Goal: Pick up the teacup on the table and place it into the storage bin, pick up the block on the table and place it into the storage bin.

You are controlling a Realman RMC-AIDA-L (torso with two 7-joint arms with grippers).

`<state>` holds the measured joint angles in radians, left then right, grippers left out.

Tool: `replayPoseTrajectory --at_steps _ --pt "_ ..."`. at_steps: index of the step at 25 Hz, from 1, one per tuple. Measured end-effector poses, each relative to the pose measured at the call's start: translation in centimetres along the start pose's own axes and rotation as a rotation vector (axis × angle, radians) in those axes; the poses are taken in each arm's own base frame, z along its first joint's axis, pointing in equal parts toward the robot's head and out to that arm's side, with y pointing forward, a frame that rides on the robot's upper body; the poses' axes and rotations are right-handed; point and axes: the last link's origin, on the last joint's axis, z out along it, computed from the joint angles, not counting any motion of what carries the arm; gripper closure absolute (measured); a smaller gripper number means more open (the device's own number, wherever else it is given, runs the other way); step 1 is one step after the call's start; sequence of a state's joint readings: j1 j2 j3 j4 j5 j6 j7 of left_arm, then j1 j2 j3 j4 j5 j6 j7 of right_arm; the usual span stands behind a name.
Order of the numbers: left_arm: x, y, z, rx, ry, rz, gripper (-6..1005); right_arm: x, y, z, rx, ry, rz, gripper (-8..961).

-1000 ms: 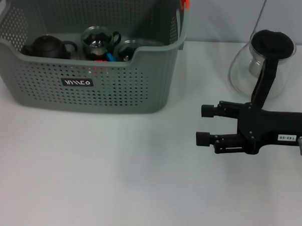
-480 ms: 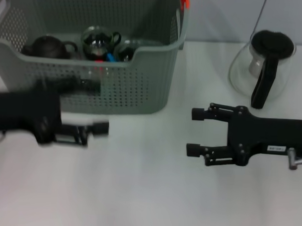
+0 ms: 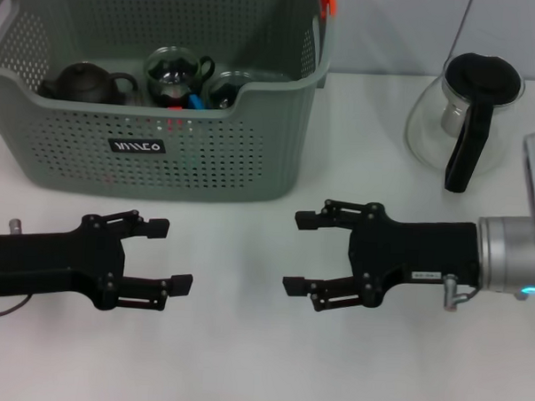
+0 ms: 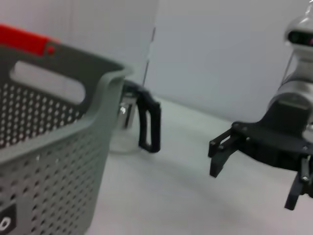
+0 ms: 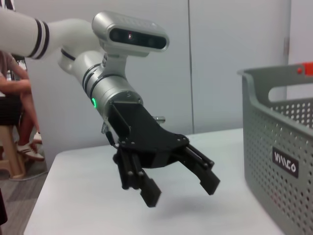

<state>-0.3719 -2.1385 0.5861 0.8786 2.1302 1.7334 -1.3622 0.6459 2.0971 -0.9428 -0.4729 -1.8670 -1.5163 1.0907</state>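
1. Head view: the left gripper (image 3: 163,254) and right gripper (image 3: 301,253) hover over the white table (image 3: 243,359), fingers spread, holding nothing. The storage bin (image 3: 164,134) holds a dark teapot (image 3: 84,81) and glass teacups (image 3: 177,75).
2. Left wrist view: the bin's wall (image 4: 44,147) stands beside a glass carafe (image 4: 142,125); the right gripper (image 4: 254,169) gapes.
3. Right wrist view: the left gripper (image 5: 178,188) is splayed near the bin (image 5: 279,156).
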Motion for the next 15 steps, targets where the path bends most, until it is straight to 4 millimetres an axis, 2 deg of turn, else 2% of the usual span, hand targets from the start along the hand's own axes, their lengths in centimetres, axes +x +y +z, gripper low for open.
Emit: replayPoseTrajectory --at_steps 15 --pt "-0.75 -0.92 0.64 0.060 -0.022 -0.021 62 0.35 -0.74 0.21 0.041 0.029 0.013 41"
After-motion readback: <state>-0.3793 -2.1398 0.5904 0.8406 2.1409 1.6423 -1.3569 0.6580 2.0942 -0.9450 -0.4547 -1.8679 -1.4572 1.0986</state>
